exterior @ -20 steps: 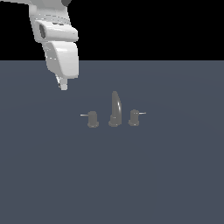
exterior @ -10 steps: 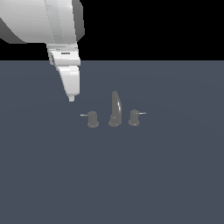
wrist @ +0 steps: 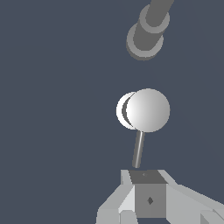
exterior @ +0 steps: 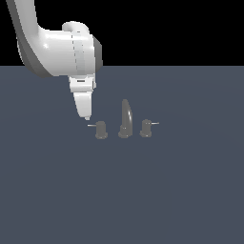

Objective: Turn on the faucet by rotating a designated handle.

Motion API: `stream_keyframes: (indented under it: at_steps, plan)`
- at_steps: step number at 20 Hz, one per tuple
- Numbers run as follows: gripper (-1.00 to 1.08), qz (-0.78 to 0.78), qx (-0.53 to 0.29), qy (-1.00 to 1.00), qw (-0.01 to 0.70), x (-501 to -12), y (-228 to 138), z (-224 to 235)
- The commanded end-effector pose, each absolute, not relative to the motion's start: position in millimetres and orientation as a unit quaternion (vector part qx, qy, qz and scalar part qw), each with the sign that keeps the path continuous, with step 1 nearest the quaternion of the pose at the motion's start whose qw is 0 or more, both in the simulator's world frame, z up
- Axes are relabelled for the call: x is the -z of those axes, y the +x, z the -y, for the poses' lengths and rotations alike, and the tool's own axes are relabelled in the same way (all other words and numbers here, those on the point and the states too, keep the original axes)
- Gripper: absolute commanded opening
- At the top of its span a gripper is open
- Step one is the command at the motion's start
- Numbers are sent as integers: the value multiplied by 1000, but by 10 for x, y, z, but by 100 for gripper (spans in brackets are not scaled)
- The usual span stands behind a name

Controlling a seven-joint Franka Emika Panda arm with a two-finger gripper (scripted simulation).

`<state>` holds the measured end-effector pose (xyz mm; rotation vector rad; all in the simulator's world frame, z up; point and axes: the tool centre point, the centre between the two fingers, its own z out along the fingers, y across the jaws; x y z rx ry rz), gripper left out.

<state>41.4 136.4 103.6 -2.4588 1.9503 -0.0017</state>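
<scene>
My gripper (exterior: 87, 117) hangs just above the pale lever tip, jaws seemingly pressed together. Right of it I see the handle (exterior: 100, 130), then the faucet (exterior: 125, 120) spout and twin knob (exterior: 146, 128).

No text, label, brand, number or sign can be read on anything in either view.
</scene>
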Motion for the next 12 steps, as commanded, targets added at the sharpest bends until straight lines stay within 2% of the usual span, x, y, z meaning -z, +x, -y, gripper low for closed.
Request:
stream_keyframes:
  at_steps: [1, 12]
  plan:
    - [-100, -639, 1, -769, 1, -912, 526, -1321]
    - [-100, -677, 1, -736, 0, -646, 768, -1207]
